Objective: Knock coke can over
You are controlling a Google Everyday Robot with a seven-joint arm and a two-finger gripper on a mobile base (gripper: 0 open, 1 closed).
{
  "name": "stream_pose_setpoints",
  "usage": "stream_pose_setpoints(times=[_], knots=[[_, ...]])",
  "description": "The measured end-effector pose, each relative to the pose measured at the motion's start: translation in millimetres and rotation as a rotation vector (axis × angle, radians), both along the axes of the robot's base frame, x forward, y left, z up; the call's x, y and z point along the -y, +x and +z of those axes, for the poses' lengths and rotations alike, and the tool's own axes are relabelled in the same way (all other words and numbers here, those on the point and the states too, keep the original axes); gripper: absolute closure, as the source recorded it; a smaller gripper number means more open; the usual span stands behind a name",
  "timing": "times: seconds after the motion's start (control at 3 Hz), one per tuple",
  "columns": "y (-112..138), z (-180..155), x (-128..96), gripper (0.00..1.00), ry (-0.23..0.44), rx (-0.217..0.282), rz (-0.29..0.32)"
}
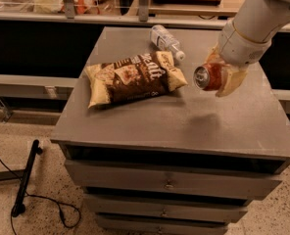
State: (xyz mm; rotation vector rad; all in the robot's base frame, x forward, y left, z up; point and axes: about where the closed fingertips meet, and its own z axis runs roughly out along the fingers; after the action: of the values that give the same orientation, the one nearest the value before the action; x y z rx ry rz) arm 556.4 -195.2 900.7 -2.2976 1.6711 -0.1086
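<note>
Item one, the gripper (222, 77): you will find it over the right half of the tabletop (135, 131), about midway between the far and near edges, hanging from the pale arm (255, 26) that enters from the far right corner. Its tan fingers (231, 83) are clamped on the coke can (209, 77). Item two, the coke can: it is held on its side, silver top turned toward the left edge and slightly toward you. It appears to be clear of the tabletop, since a soft shadow (204, 122) lies apart from it, nearer the front edge, though the gap itself is hard to judge from this angle. Item three, the chip bag (132, 77): it lies flat across the middle, its right end near the can's top but not touching it. Item four, the water bottle (165, 40): it is on its side by the far edge, well apart from the can. Item five, the drawers (164, 182): closed, below the front edge. Hazards, as a judgement: if you release the can from where it hangs, it may bounce and roll, and the right and front edges are the nearest ways off the tabletop. If it tips in the fall, it could land upright and leave the task undone. A sweep toward the left edge would push it into the chip bag.
</note>
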Motion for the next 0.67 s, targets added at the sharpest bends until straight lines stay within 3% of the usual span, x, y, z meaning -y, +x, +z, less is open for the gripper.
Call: stream_pose_setpoints(times=[0.67], knots=[[-5.5, -35.1, -17.0, 1.0, 0.039, -0.01, 0.021]])
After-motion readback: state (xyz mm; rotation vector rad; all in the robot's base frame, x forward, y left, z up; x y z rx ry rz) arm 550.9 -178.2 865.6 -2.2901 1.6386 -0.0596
